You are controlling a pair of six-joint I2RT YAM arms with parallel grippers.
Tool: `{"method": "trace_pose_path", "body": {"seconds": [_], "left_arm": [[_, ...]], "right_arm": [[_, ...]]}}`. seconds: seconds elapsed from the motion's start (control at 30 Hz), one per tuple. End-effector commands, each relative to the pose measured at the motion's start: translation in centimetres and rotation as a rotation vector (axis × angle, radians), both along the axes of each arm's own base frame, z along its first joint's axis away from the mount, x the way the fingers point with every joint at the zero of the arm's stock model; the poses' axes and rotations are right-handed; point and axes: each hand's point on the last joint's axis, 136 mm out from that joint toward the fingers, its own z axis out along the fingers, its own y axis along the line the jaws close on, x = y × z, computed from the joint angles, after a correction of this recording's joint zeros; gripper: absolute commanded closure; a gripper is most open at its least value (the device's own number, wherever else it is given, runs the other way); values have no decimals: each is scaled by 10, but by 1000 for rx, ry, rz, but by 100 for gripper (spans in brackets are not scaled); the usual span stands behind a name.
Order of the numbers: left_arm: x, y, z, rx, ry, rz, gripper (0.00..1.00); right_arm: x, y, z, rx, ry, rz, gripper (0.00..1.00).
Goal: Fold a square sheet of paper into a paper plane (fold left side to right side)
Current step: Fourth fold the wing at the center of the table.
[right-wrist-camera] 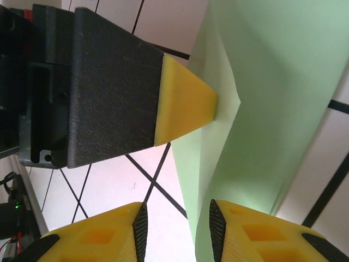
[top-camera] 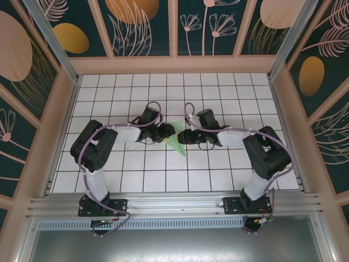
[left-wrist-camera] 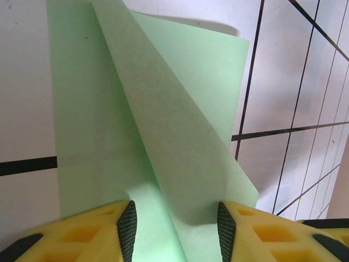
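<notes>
The pale mint-green sheet of paper (top-camera: 178, 143) lies on the white grid table (top-camera: 218, 164), creased into a narrow pointed shape between both arms. In the left wrist view a raised flap of the paper (left-wrist-camera: 163, 136) runs up between the pads of my left gripper (left-wrist-camera: 176, 229), which stand apart, so it is open over the paper. In the right wrist view the left arm's yellow fingertip (right-wrist-camera: 188, 101) touches the paper's edge (right-wrist-camera: 262, 109). My right gripper (right-wrist-camera: 175, 232) is open, with the paper's near edge between its pads. From above, the left gripper (top-camera: 168, 132) and right gripper (top-camera: 182, 136) nearly meet.
Wooden walls with dark floral panels (top-camera: 174, 27) ring the table. An aluminium rail (top-camera: 174, 204) carries both arm bases at the near edge. Purple cables (top-camera: 155, 109) loop over each arm.
</notes>
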Motion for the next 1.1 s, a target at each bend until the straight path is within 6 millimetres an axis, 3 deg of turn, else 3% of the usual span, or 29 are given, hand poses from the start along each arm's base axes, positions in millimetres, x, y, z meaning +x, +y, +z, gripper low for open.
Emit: {"method": "trace_pose_path", "body": {"seconds": [0.0,0.4,0.6,1.07], "left_arm": [[-7,14,-29,100,44,10,54],[-7,14,-27,98,38,11,55],[-7,14,-27,98,37,12,55],[-8,16,-27,102,38,14,54]], "right_arm": [[0,8,-2,37,30,20,64],[3,7,-15,2,57,8,79],[5,5,-18,-22,55,-4,94],[20,-20,-30,-104,60,-91,96]]}}
